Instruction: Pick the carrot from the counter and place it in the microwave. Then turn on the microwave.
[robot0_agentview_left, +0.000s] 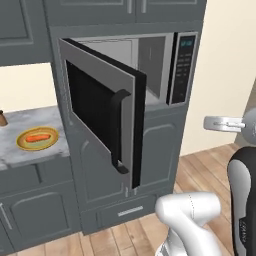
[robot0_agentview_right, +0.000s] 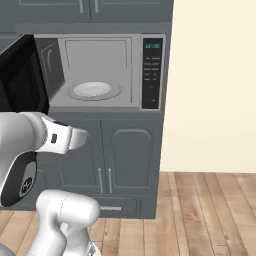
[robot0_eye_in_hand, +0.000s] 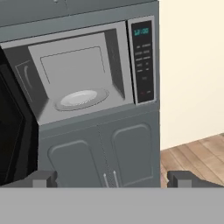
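Observation:
The carrot (robot0_agentview_left: 37, 138), a short orange-red stick, lies on a round yellow-rimmed plate (robot0_agentview_left: 22, 142) on the marble counter (robot0_agentview_left: 30, 156), at the far left. The microwave (robot0_agentview_left: 160, 70) stands with its black-glass door (robot0_agentview_left: 100, 112) swung wide open to the left. Inside it, a white plate lies on a glass turntable (robot0_agentview_right: 95, 90). The keypad (robot0_eye_in_hand: 143, 61) with a cyan display is on the microwave's right side. My gripper (robot0_eye_in_hand: 113, 179) is open and holds nothing. It faces the microwave cavity from some distance back, well right of the carrot, and shows at the right edge as the gripper (robot0_agentview_left: 214, 123).
The open door juts out toward me between the plate and the gripper. Dark grey cabinets (robot0_agentview_right: 125, 155) sit below and above the microwave. A small brown object (robot0_agentview_left: 2, 118) stands at the counter's far left. A cream wall (robot0_agentview_right: 215, 85) and a wood floor (robot0_agentview_right: 210, 210) lie to the right.

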